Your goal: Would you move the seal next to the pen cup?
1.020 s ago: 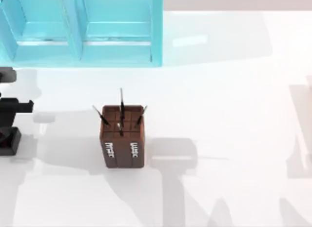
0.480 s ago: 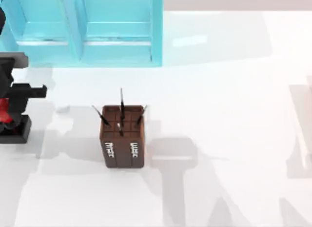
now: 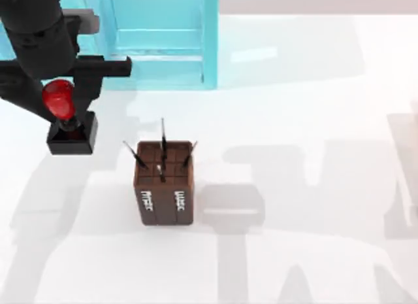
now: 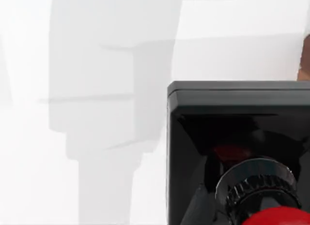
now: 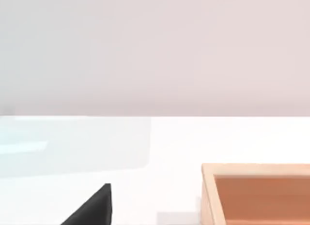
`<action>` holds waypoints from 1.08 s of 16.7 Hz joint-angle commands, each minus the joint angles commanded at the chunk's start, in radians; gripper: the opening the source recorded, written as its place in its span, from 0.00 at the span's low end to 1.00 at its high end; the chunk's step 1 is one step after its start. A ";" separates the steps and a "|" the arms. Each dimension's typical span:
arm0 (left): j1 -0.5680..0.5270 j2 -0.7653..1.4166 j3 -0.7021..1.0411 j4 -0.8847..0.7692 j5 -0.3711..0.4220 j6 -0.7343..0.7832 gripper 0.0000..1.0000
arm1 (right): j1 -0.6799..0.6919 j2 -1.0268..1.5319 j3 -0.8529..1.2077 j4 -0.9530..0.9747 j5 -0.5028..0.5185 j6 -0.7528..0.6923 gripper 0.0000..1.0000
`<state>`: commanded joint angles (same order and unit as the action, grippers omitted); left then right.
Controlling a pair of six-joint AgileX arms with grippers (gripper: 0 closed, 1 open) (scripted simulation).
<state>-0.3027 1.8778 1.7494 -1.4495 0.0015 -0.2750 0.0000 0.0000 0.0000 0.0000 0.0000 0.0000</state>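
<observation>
Seal (image 3: 67, 118) clamped by red knob in left gripper (image 3: 60, 100), above surface (image 3: 313, 121) near far-left corner, left of pen cup (image 3: 164, 183) and apart from it. Blue cabinet (image 3: 163, 36) along far edge, behind gripper.

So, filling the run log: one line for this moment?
left pincer: shut on red-knobbed black seal | seal: left of brown gridded pen cup
</observation>
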 joint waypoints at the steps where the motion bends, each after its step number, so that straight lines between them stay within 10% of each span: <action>1: -0.017 -0.005 0.017 -0.017 0.000 -0.017 0.00 | 0.000 0.000 0.000 0.000 0.000 0.000 1.00; 18: -0.087 -0.187 -0.182 0.001 -0.002 -0.096 0.00 | 0.000 0.000 0.000 0.000 0.000 0.000 1.00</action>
<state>-0.3901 1.6911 1.5676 -1.4489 -0.0001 -0.3706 0.0000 0.0000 0.0000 0.0000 0.0000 0.0000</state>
